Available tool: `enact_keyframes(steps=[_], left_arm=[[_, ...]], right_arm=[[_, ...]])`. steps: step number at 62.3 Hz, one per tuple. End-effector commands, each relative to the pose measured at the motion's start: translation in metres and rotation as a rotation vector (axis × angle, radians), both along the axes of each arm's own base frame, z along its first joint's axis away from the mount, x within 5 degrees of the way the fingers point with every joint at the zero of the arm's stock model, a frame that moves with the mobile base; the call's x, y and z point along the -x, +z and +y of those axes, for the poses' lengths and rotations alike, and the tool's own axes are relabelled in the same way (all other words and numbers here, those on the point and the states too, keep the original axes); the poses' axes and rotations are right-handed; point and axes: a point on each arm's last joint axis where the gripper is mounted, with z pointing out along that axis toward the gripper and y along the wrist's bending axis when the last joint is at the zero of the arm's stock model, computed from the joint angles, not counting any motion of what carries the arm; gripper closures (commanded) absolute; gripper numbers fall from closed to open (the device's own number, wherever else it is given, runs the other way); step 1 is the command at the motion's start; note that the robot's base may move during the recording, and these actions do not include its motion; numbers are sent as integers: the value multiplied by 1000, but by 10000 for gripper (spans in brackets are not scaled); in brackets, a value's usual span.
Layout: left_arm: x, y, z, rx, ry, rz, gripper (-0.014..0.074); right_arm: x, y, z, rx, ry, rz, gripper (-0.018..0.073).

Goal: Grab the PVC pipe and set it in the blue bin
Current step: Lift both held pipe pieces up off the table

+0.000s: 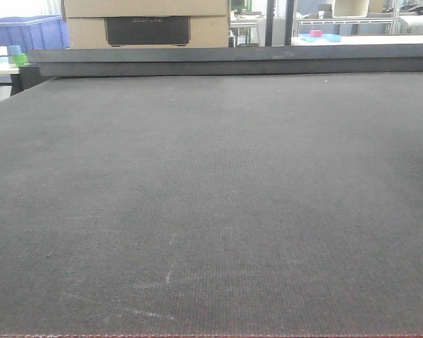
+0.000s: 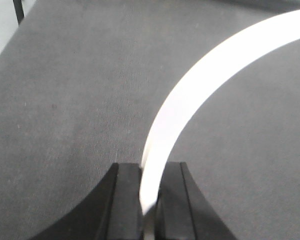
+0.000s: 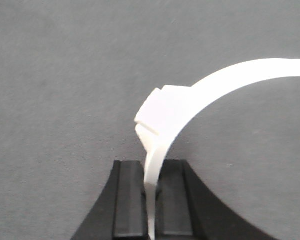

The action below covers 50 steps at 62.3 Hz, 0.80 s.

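Nearest the lens in the left wrist view, the left gripper [image 2: 150, 175] has its jaws pressed together on the lower end of a smooth white arc strip [image 2: 186, 95]. The strip rises from 6 o'clock and sweeps out toward 2 o'clock over the grey table mat [image 1: 211, 211]. In the right wrist view, the right gripper [image 3: 151, 175] pinches the thin end of the PVC pipe [image 3: 210, 89]. The pipe stands up from the jaws at 6 o'clock and curves away toward 3 o'clock. Its blocky stepped section sits just above the fingertips, at about 12 o'clock from them. Both pieces are clear of the mat. The step in hand appears to be transport to the blue bin [image 1: 35, 35], which is seen at 10 o'clock in the front view, beyond the mat's far edge. Because the hold is on a narrow edge, the pipe may pivot. Maintain closing force, move smoothly, hold the arc upright, and release only once it is over the bin opening. Neither arm appears in the front view.
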Motion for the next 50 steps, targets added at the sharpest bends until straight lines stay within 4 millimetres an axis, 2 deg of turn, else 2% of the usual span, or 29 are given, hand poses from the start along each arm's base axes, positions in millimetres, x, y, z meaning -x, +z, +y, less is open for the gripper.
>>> enact_keyframes(steps=[1,13,22,33,45,50], left_arm=[[13,10,1,14,8,-90,707],[41,31,1,13,7,-204,707],[55,43,2,12,11,-296,707],[61,54,3,13,21,-400,707],[66,53,4,-35,17,-386,707],[75,58,4,-36,18,-427,707]], right_arm=[[18,8,-2,26,-18,-134,718],[57,21,-3,30,-37,-327,718],[78,33,-2,30,-38,-411,721],[90,39,3,26,2,-460,721],[101,44,12,18,84,-501,721],[105,46,13,14,95,-516,721]])
